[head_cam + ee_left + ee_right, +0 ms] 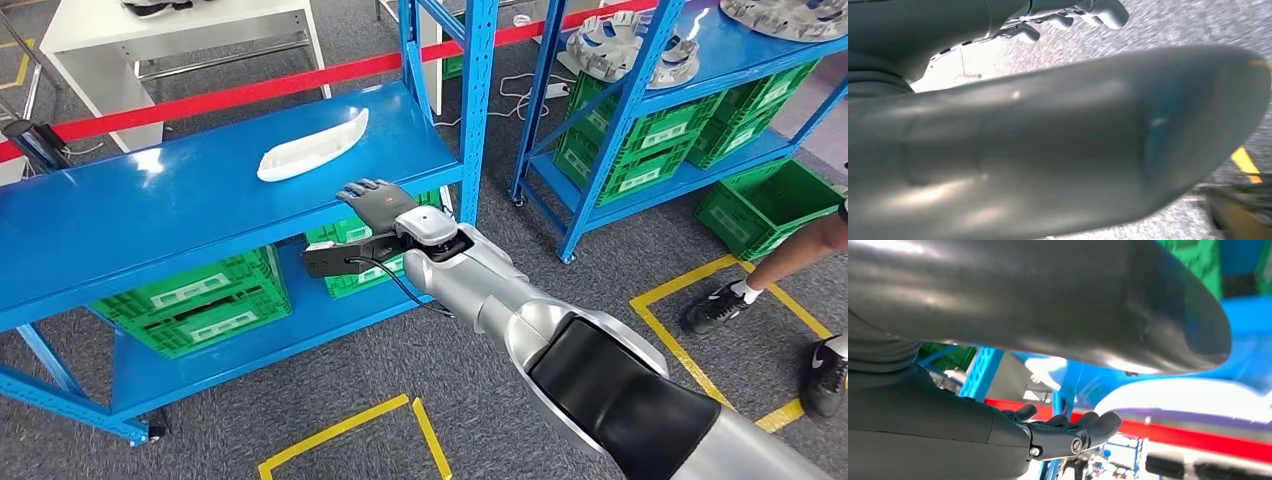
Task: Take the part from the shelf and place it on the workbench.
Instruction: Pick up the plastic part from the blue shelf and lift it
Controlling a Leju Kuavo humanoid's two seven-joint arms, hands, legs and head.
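A long white curved part (313,147) lies on the top board of the blue shelf (150,215), towards its right end. My right hand (378,203) reaches out at the shelf's front edge, just short of the part, its fingers spread and holding nothing. In the right wrist view the thick thumb (1048,300) and dark fingers (1068,432) stand apart, with the white part (1193,400) beyond them. My left hand (1048,140) hangs over the grey carpet, its fingers (1088,12) loose and nothing in them.
Green crates (195,300) sit on the lower board under the part. A second blue shelf (700,70) at the right carries metal parts (620,45) and more green crates (650,140). A person's feet (720,305) stand at the right. Red tape (250,90) runs behind the shelves.
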